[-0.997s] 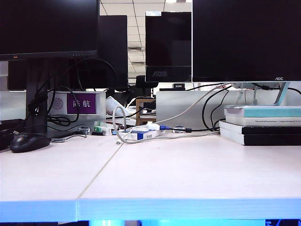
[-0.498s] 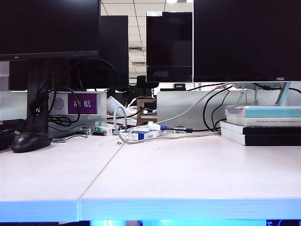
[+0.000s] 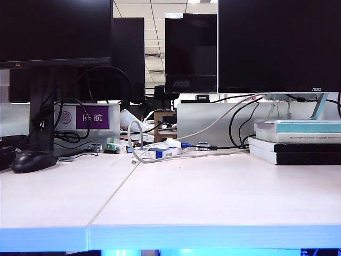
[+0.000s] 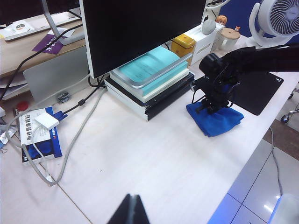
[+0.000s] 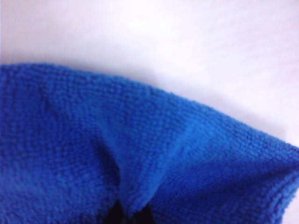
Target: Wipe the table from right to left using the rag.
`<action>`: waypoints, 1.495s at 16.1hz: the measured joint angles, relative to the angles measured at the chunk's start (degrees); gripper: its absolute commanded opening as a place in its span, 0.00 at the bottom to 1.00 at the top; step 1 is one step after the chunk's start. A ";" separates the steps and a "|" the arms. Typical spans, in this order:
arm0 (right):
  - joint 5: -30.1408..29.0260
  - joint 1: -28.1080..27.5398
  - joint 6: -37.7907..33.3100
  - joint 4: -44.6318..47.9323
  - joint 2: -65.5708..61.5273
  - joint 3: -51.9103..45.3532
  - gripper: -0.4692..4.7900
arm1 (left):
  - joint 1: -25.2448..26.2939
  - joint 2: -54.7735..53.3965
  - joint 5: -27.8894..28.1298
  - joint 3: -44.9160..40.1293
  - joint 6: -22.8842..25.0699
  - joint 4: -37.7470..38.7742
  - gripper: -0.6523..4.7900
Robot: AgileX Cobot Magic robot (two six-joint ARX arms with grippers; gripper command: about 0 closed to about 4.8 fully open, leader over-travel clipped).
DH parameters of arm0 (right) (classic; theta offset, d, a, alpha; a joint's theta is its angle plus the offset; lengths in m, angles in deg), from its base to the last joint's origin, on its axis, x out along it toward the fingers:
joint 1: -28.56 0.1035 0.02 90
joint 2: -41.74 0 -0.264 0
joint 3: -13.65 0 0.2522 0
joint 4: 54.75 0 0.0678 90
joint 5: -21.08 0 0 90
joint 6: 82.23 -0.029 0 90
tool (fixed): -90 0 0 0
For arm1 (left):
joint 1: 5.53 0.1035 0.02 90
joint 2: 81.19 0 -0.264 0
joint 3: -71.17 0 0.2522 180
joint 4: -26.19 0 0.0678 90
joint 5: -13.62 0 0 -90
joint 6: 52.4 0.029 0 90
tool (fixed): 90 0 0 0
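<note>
Blue rag [image 4: 216, 119] | right gripper [image 4: 211, 108] now clamped on it | left gripper [image 4: 131, 210] closed, unmoved

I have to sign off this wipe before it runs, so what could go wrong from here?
The right gripper has pinched the rag beside the stacked books; sweeping left could snag their corner. Farther along lie a grey cable and a small medicine box, which the rag might drag. The left gripper hangs shut over the table.
</note>
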 measured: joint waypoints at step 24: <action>-5.70 16.55 -0.20 -18.05 0.15 -0.42 0.08 | 0.00 0.00 0.00 0.00 0.00 0.02 0.11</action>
